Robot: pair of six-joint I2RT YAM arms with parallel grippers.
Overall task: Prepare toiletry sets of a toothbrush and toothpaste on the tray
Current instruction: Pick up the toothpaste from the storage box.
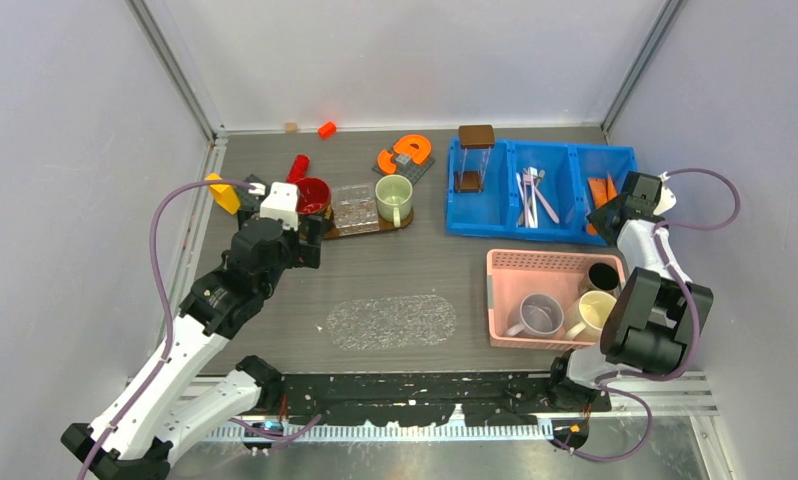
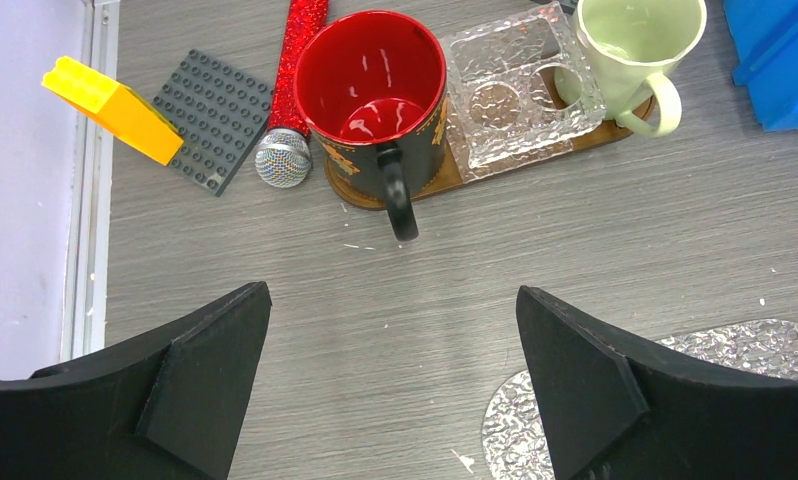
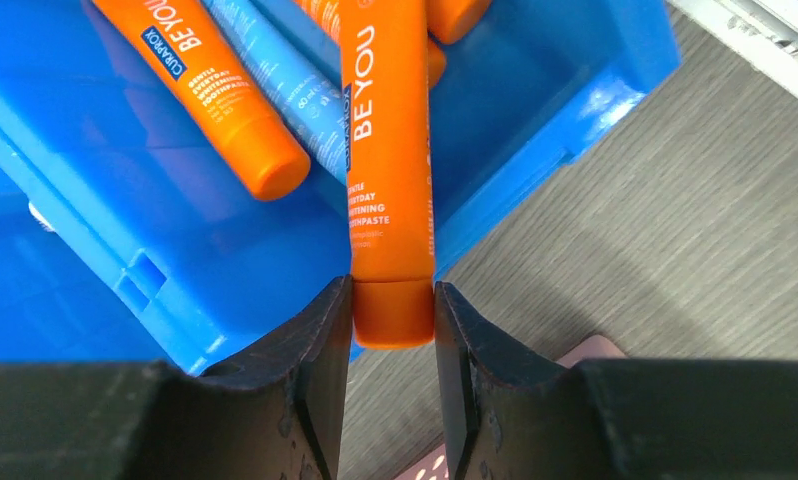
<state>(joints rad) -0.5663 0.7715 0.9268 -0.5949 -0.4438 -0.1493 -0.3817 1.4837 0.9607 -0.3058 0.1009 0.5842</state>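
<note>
The right gripper (image 3: pixel 390 300) is clamped on the cap end of an orange toothpaste tube (image 3: pixel 385 150), which reaches out across the rim of the blue bin (image 3: pixel 95 210) where more tubes (image 3: pixel 210 90) lie. The left gripper (image 2: pixel 395 320) hangs with its jaws wide apart above the table (image 2: pixel 675 230), near a red mug (image 2: pixel 375 80). The toothbrushes (image 1: pixel 531 195) lie in the bin's middle compartment.

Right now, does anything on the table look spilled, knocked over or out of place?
Nothing spilled or damaged. The red glittery microphone lying flat beside the red-lined black mug seems odd among toiletry supplies.
</note>
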